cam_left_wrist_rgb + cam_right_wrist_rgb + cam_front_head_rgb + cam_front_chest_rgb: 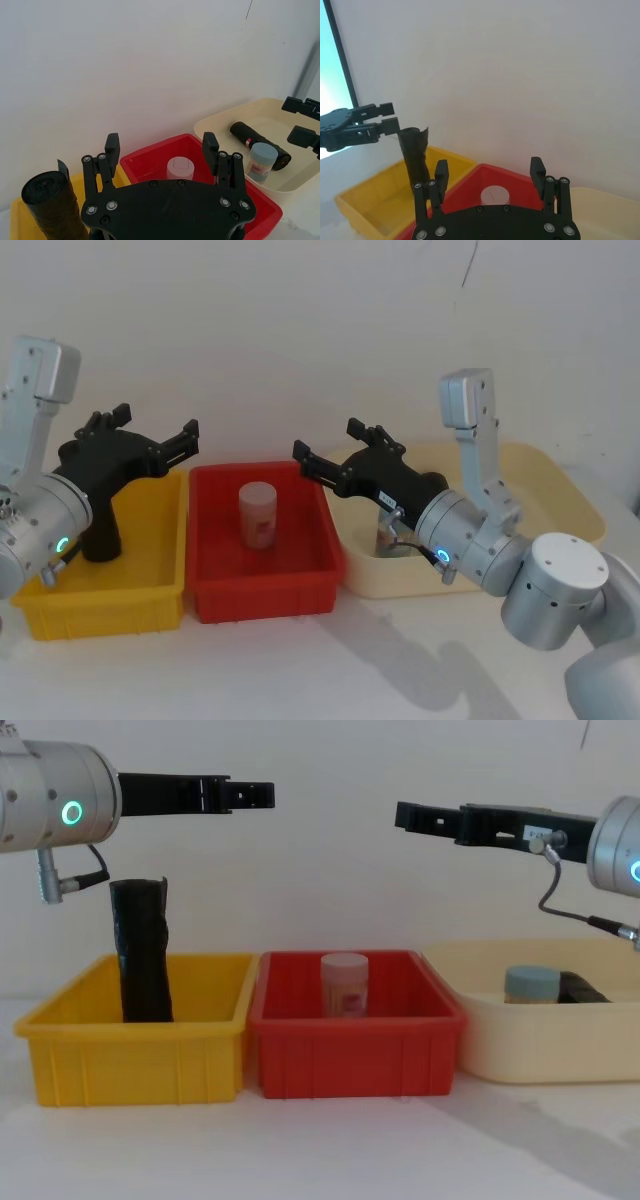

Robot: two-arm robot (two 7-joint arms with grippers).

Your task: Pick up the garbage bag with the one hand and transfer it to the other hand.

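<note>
From the chest, the bag [585,988] is peeking out on the right from behind a jar [531,982]. The jar is hiding its label, and the cream bin's [540,1040] wall is covering the bottoms of both. In the head view the right gripper [325,437] is covering the bin's near left part, so its contents cannot be told there. The left gripper [155,422] is hiding the top of the crinkled roll [100,535]. In the left wrist view the bag label's print is too small to read, and the picture's edges are cutting off the roll's base and the right gripper.
</note>
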